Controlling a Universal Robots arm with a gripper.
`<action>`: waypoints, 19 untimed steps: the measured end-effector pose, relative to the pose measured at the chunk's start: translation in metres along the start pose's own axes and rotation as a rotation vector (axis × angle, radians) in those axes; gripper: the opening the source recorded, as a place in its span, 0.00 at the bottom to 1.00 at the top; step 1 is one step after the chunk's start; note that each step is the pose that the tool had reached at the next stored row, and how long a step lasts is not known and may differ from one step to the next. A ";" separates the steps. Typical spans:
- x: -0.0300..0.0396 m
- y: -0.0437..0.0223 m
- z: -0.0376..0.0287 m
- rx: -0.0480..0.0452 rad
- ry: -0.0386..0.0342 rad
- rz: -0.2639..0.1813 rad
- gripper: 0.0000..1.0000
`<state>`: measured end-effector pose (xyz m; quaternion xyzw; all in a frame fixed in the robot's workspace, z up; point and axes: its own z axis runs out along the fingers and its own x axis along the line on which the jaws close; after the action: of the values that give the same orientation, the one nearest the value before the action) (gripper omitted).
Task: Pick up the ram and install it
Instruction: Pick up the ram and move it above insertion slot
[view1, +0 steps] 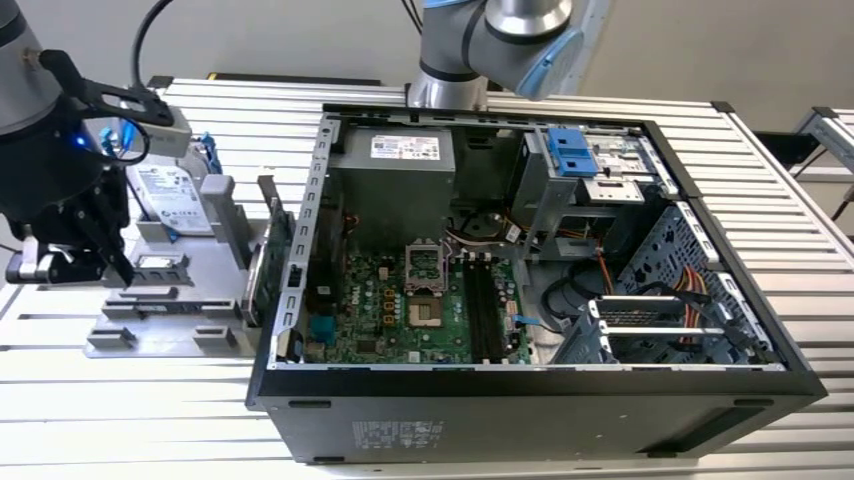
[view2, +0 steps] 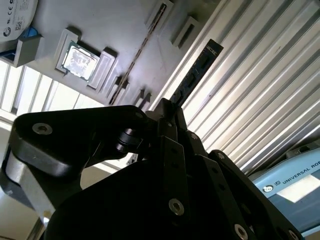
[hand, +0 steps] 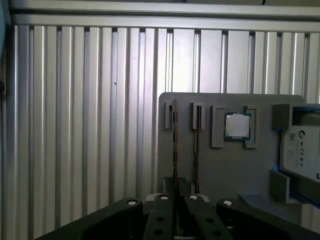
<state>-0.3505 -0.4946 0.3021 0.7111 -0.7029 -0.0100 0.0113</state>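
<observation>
- Worktop (view1: 134, 420): ribbed metal surface carrying everything listed below.
- Gripper (view1: 107, 270): black, at the exterior view's far left, hanging over the grey holder. In both wrist views the jaws (view2: 169, 107) (hand: 178, 199) are pressed together on a thin stick.
- Ram (view2: 197, 70): long, narrow, dark stick pinched at one end by the jaws, its free end reaching out past them. In the first wrist view it appears edge-on (hand: 175, 145), in line with a slot of the holder. Whether it is clear of that slot cannot be told. It is outside the computer case.
- Second thin stick (hand: 196, 145): edge-on in the slot just beside the ram.
- Holder (view1: 160, 335): grey moulded tray with slots and pockets, beside the computer case on the exterior view's left.
- Processor (view1: 160, 263): small square silver chip lying flat in a pocket of the holder, near the gripper; also seen in both wrist views (view2: 80, 61) (hand: 237, 125).
- Hard drive (view1: 174, 195): silver, leaning at the back of the holder.
- Green card (view1: 274, 265): upright, with a metal bracket, between the holder and the case.
- Computer case (view1: 534, 410): black, lying on its side, open on top.
- Motherboard (view1: 387, 310): green, on the case floor, with long dark slots (view1: 483, 305) near its middle.
- Arm joint (view1: 514, 30): grey and blue, behind the case.
</observation>
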 end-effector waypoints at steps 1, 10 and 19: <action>0.0000 0.0000 -0.0007 0.0000 0.0001 0.000 0.00; 0.0000 0.0002 -0.0083 0.0001 0.0000 0.000 0.00; 0.0000 0.0005 -0.0160 0.0001 0.0000 0.000 0.00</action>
<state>-0.3505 -0.4946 0.3181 0.7111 -0.7029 -0.0100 0.0113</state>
